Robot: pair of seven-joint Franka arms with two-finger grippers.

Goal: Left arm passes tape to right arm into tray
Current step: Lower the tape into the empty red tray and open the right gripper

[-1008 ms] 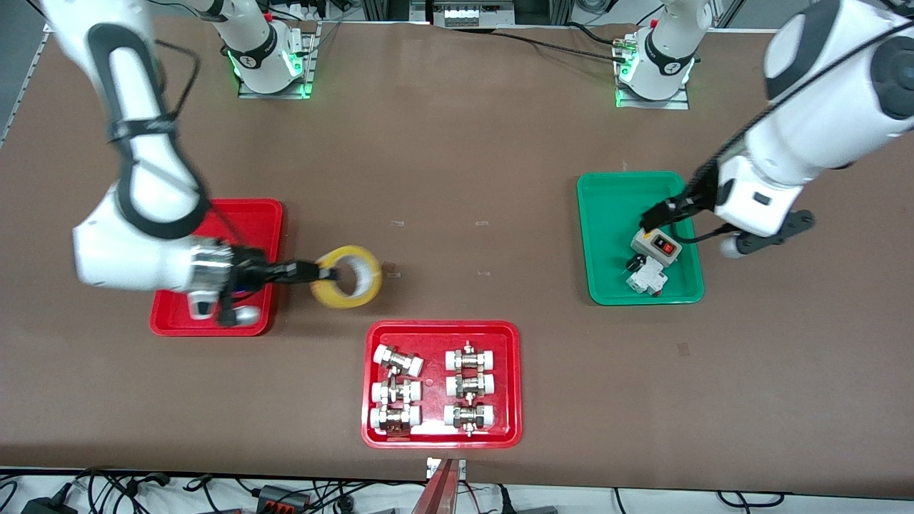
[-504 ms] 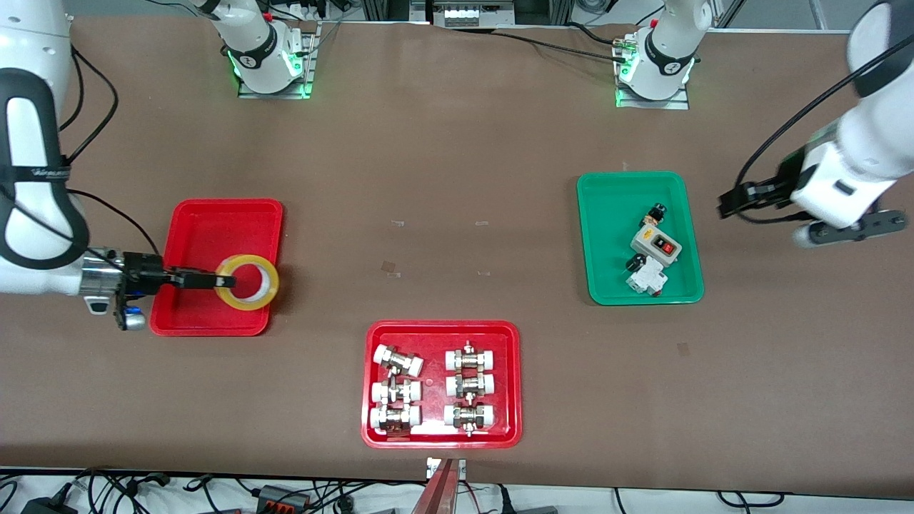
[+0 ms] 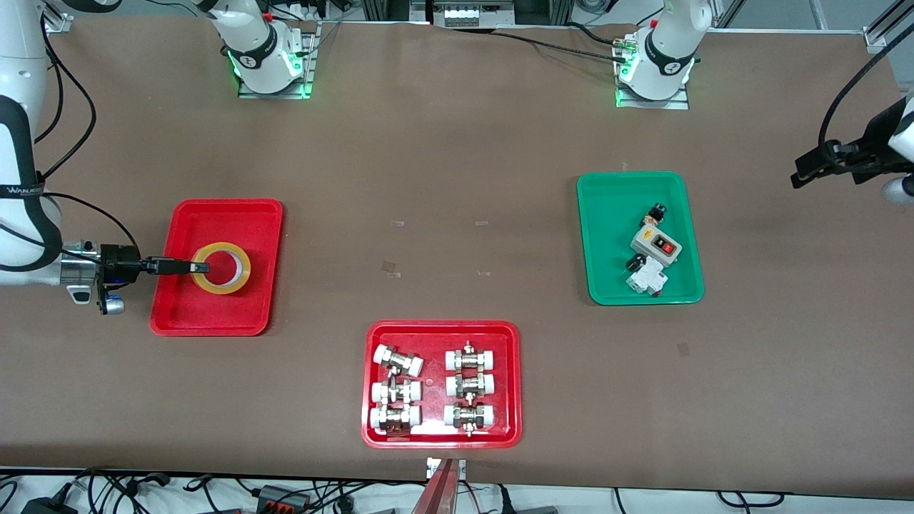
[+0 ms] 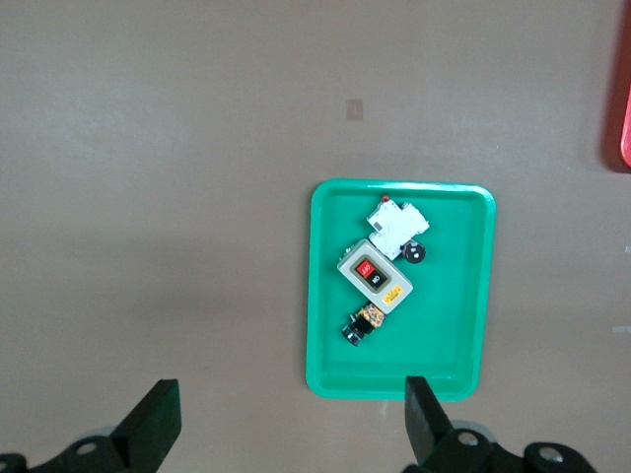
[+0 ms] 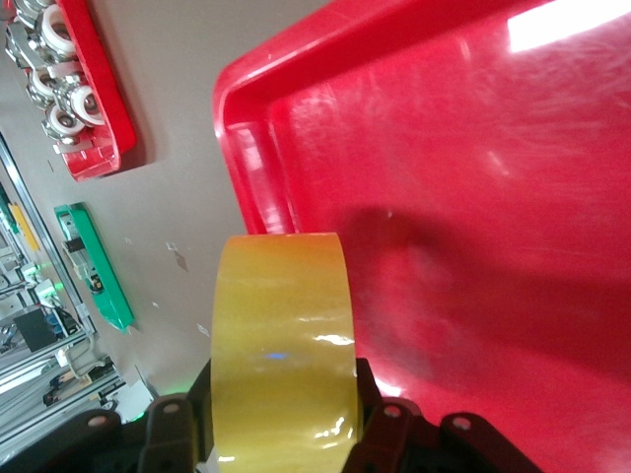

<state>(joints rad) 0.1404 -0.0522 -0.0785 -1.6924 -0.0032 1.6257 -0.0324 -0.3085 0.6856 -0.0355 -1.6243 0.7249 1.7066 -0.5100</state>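
- My right end effector (image 3: 202, 268) sits at the middle left of the front frame, over the plain red tray (image 3: 214, 314), its fingers clenched on the rim of the tape (image 3: 221, 268).
- The tape shows as a yellow ring with a pale core, above the middle of the tray floor. I cannot tell from the front view whether it touches the floor.
- In the right wrist frame the tape (image 5: 281, 345) fills the lower centre, its yellow band between my two black fingers (image 5: 173, 434), with the glossy tray (image 5: 473, 197) spread past it.
- My left end effector (image 3: 807, 170) hangs at the upper right edge of the front frame, over bare table (image 3: 457, 157) at the left arm's end. Its fingers (image 4: 148, 424) stand spread apart, released, holding nothing.
- The left wrist frame looks down on the green tray (image 4: 463, 296), which holds a grey switch box (image 4: 375, 277) and small parts.
- A second red tray (image 3: 514, 385) with white-capped fittings (image 3: 398, 361) lies at the lower centre of the front frame.
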